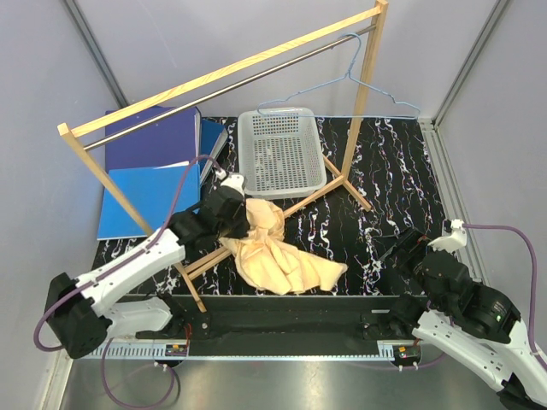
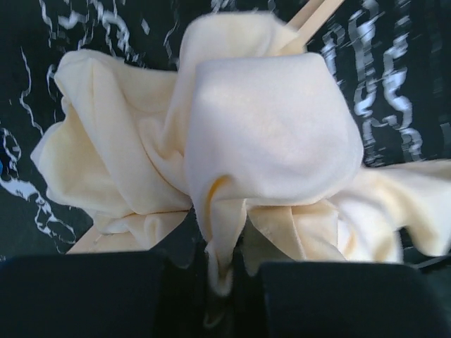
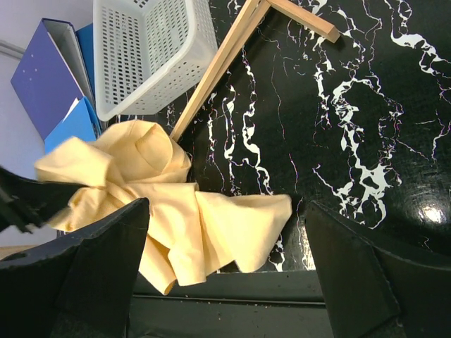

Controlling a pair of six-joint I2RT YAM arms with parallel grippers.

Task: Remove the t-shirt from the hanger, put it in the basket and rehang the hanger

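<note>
Since the t-shirt [image 1: 278,252] already lies crumpled at the middle of the table's [image 1: 402,179] near edge, draped partly over a wooden foot of the rack [image 1: 222,68], the job looks all but finished. The left gripper [image 2: 220,278] is closed on a narrow fold of the cloth. To finish well, I judge it should open fully and lift straight off, so the soft cloth does not drag or snag on the wood. The hanger [image 1: 349,73] hangs bare on the rail toward the far right corner.

Counted: one shirt, one hanger, one rack, one white basket [image 1: 275,113], and seemingly three blue folders [image 1: 141,201] at the far left. The right gripper [image 3: 225,260], by the near right corner, gapes wide and holds nothing.
</note>
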